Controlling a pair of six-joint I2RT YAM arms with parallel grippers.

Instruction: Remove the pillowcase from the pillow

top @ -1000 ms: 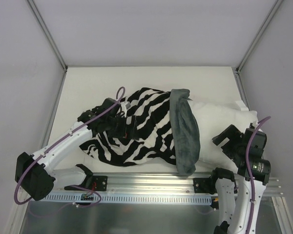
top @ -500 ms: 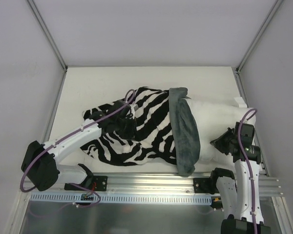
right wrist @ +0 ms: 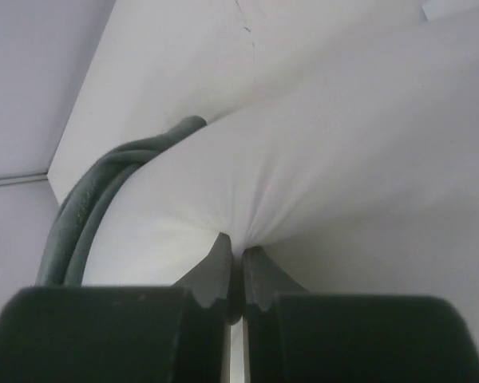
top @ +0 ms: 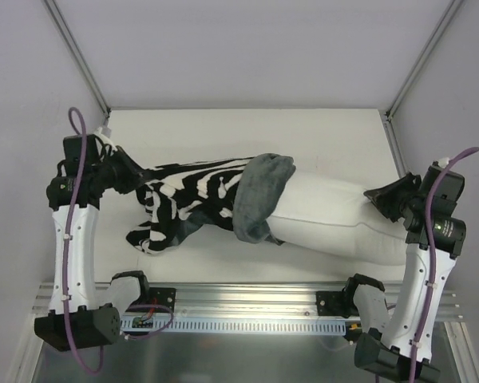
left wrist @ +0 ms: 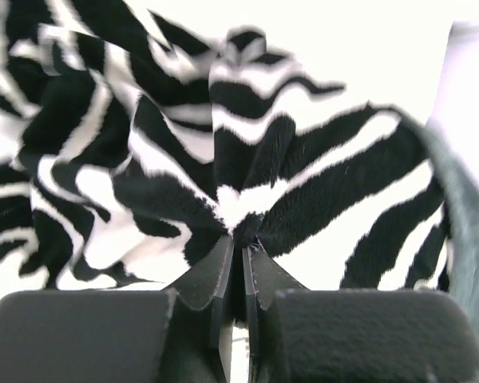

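The fingers of the left gripper [left wrist: 241, 239] are pressed together on a fold of the pillowcase [left wrist: 247, 171]. The zebra fabric gathers into a small pinch exactly at the tips and fans out from there toward the top of the left wrist frame. The right gripper [right wrist: 241, 254] is closed too. Its tips pinch the white cloth of the pillow [right wrist: 327, 175], and the cloth wrinkles toward them.

In the top view the pillowcase lies on the left half of the white table [top: 223, 132] with its black-and-white striped face outward. It is long and narrow and reaches from the left gripper at the left edge to the centre of the frame. Its open end is a thick bunched cuff [top: 259, 195] of dark grey-teal plush that sits around the pillow near the middle. The pillow comes out of this cuff bare and white and stretches to the right gripper at the right edge. More than half of the pillow's length is uncovered.
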